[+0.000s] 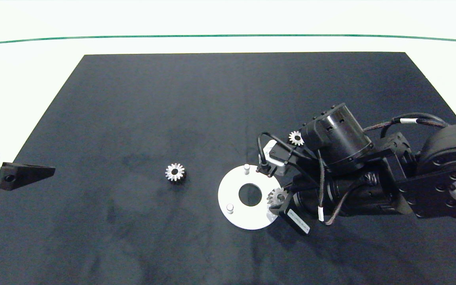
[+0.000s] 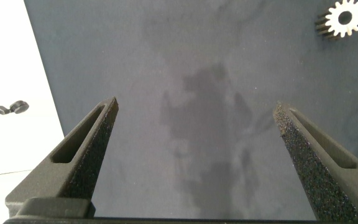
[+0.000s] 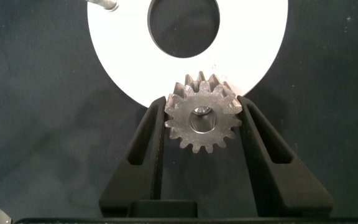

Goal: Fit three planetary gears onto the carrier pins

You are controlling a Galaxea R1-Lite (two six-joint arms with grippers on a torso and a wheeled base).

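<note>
A planetary gear (image 3: 202,119) is clamped in the right gripper (image 3: 202,121) over the carrier disc's (image 1: 236,194) rim; its bore should be centred on the hidden pin, then lowered squarely. The left gripper (image 2: 194,118) is parked, spread wide.

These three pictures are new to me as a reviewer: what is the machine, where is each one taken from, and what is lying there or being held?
It is a two-armed robot. The wide picture looks down from a camera above a dark mat; the other two come from cameras on each wrist, looking along that arm's fingers.

The right gripper is shut on a small gear at the edge of a white disc, which carries upright pins. Two pins show bare; the third is hidden.

Two more gears lie on the mat: one left of the disc, one beyond it beside the right arm.

The left gripper waits open at the mat's left edge, holding nothing.
</note>
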